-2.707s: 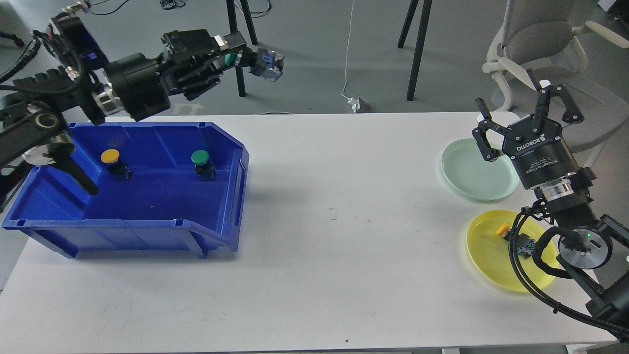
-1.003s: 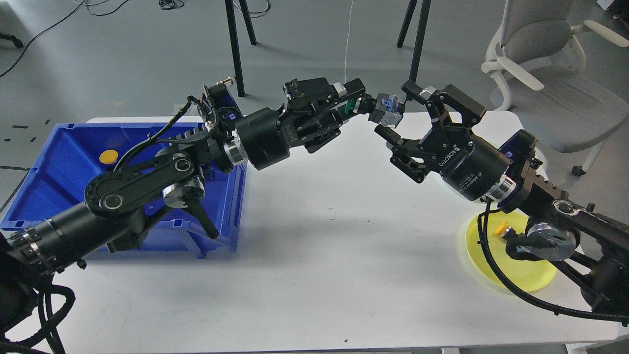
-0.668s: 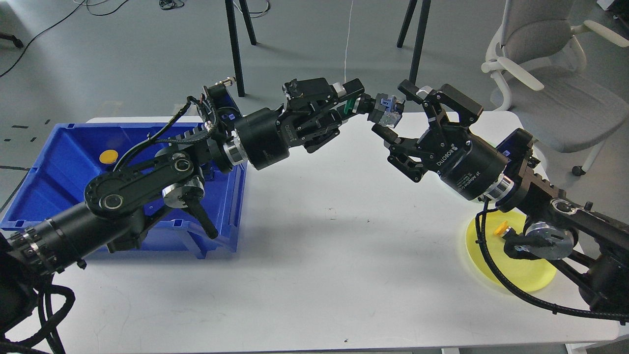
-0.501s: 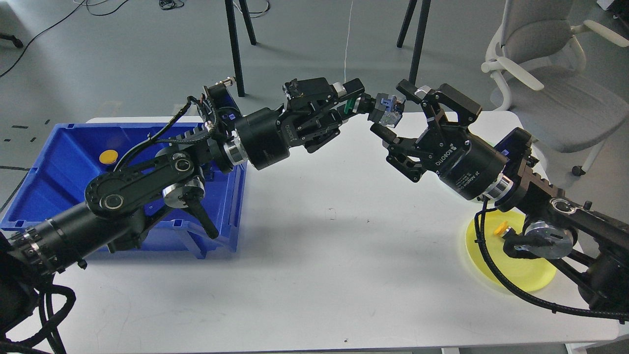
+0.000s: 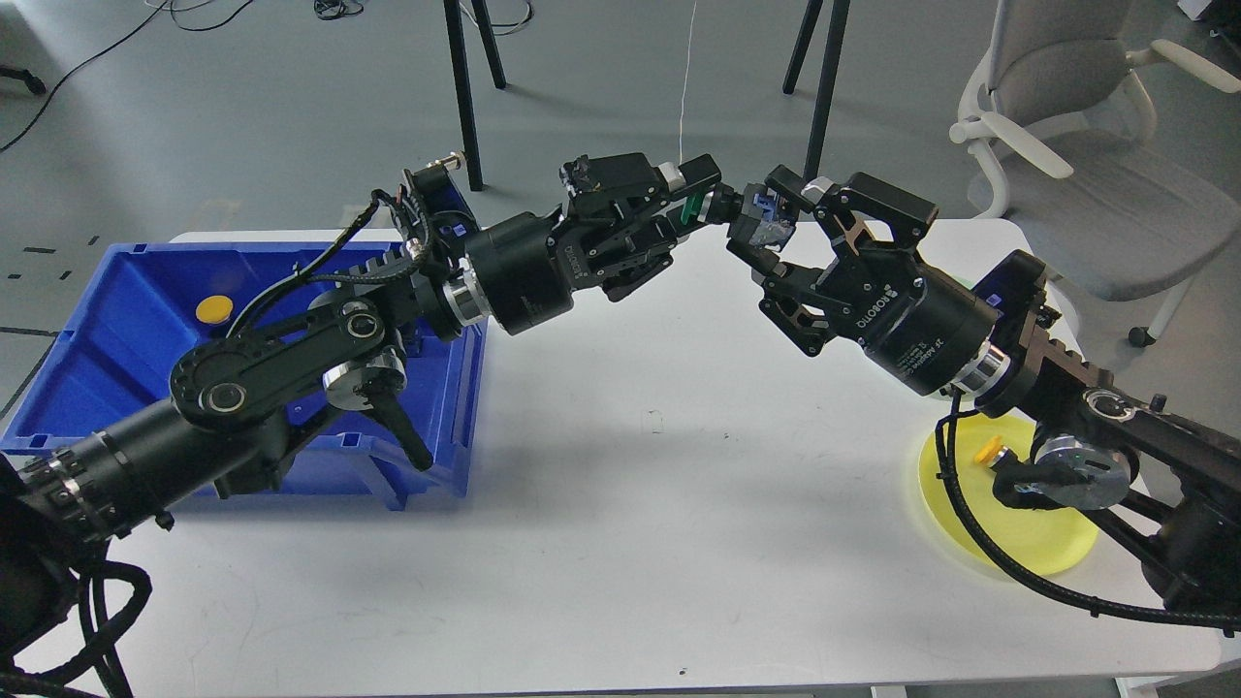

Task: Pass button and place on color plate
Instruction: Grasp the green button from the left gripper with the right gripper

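My left gripper [image 5: 696,202] is shut on the green cap of a green button [image 5: 747,215] and holds it level, high above the middle of the table. The button's blue and grey base points right. My right gripper [image 5: 761,218] is open, with one finger above the base and one below it, very close. The yellow plate [image 5: 1028,543] lies at the right front with a yellow button [image 5: 989,451] on it. The pale green plate is hidden behind my right arm.
A blue bin [image 5: 126,291] stands on the left of the white table [image 5: 630,543], with a yellow button [image 5: 214,309] inside; my left arm covers much of it. An office chair [image 5: 1076,145] and stand legs are beyond the far edge.
My left gripper carried the green button from above the bin to the table's middle. My right gripper came across from the plates and has slid its open fingers around the button's base.
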You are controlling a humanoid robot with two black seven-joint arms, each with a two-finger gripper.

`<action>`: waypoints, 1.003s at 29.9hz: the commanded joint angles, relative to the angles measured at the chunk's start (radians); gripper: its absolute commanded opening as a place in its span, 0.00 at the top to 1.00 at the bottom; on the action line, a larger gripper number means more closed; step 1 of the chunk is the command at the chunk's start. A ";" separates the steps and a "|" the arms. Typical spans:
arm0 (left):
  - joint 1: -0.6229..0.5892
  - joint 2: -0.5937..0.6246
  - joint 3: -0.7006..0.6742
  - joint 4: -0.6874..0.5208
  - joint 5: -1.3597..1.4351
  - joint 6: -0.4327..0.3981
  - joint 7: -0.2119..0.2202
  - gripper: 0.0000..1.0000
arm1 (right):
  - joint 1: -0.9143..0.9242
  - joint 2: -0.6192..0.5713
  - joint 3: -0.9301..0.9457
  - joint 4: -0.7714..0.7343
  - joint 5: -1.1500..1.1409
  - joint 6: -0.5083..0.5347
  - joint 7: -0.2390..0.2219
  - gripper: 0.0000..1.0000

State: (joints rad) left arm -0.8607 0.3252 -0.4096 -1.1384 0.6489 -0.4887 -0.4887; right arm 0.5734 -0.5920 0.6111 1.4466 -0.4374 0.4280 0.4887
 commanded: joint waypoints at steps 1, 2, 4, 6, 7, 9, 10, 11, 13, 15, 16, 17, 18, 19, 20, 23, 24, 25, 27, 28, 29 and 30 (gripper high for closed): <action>0.000 0.000 0.000 0.000 0.000 0.000 0.000 0.69 | 0.000 0.000 -0.001 0.000 -0.001 0.000 0.000 0.49; 0.000 0.000 0.000 0.000 0.000 0.000 0.000 0.69 | 0.000 0.000 -0.001 0.000 -0.001 0.000 0.000 0.50; 0.000 0.000 0.000 0.000 0.000 0.000 0.000 0.69 | 0.002 0.001 -0.001 0.000 -0.001 0.000 0.000 0.51; 0.000 0.000 0.000 0.000 0.000 0.000 0.000 0.69 | 0.000 0.003 -0.001 0.000 -0.001 0.000 0.000 0.54; 0.000 0.000 0.000 0.000 0.000 0.000 0.000 0.69 | 0.002 0.003 -0.001 0.000 -0.001 0.000 0.000 0.54; 0.002 0.000 0.002 0.000 0.000 0.000 0.000 0.69 | 0.000 0.003 -0.001 0.000 -0.001 0.000 0.000 0.57; 0.000 0.000 0.000 0.000 0.000 0.000 0.000 0.69 | 0.002 0.003 -0.001 0.000 -0.001 0.000 0.000 0.58; 0.000 0.000 0.000 0.000 0.000 0.000 0.000 0.68 | 0.000 0.003 -0.001 0.000 -0.001 0.000 0.000 0.60; 0.000 0.000 0.002 -0.001 0.002 0.000 0.000 0.68 | 0.002 0.003 -0.001 0.000 -0.001 0.000 0.000 0.63; 0.000 0.000 0.002 -0.001 0.002 0.000 0.000 0.66 | 0.002 0.003 -0.001 0.000 -0.001 0.000 0.000 0.64; 0.000 0.000 0.002 0.000 0.003 0.000 0.000 0.64 | 0.002 0.003 -0.001 0.000 -0.001 0.000 0.000 0.66; 0.000 0.000 0.002 -0.001 0.003 0.000 0.000 0.64 | 0.002 0.003 -0.001 0.000 -0.001 0.000 0.000 0.66; 0.000 0.000 0.002 -0.001 0.003 0.000 0.000 0.62 | 0.002 0.003 -0.001 0.000 -0.001 0.000 0.000 0.67; 0.002 0.000 0.002 -0.001 0.003 0.000 0.000 0.61 | 0.002 0.003 -0.001 0.000 -0.001 0.000 0.000 0.68; 0.000 0.000 0.002 -0.001 0.003 0.000 0.000 0.60 | 0.002 0.003 -0.001 0.000 -0.001 0.000 0.000 0.68; 0.002 -0.002 0.002 -0.001 0.003 0.000 0.000 0.54 | 0.002 0.003 -0.001 0.000 -0.001 0.000 0.000 0.70; 0.002 -0.002 0.002 -0.001 0.003 0.000 0.000 0.50 | 0.002 0.003 -0.001 0.000 -0.001 0.000 0.000 0.70; 0.002 0.000 0.002 -0.001 0.003 0.000 0.000 0.46 | 0.002 0.003 -0.001 0.000 -0.001 0.000 0.000 0.70; 0.002 -0.002 0.002 -0.001 0.003 0.000 0.000 0.40 | 0.002 0.003 -0.001 0.000 -0.001 0.000 0.000 0.72; 0.002 -0.002 0.002 -0.001 0.003 0.000 0.000 0.37 | 0.002 0.003 -0.001 0.000 -0.001 0.000 0.000 0.72; 0.002 0.000 0.002 -0.001 0.003 0.000 0.000 0.35 | 0.002 0.003 -0.001 0.000 -0.001 0.000 0.000 0.72; 0.002 -0.002 0.002 -0.001 0.003 0.000 0.000 0.34 | 0.000 0.003 -0.001 0.000 -0.001 0.000 0.000 0.73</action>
State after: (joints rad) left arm -0.8591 0.3236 -0.4077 -1.1403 0.6523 -0.4892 -0.4887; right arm 0.5750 -0.5888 0.6103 1.4466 -0.4391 0.4280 0.4887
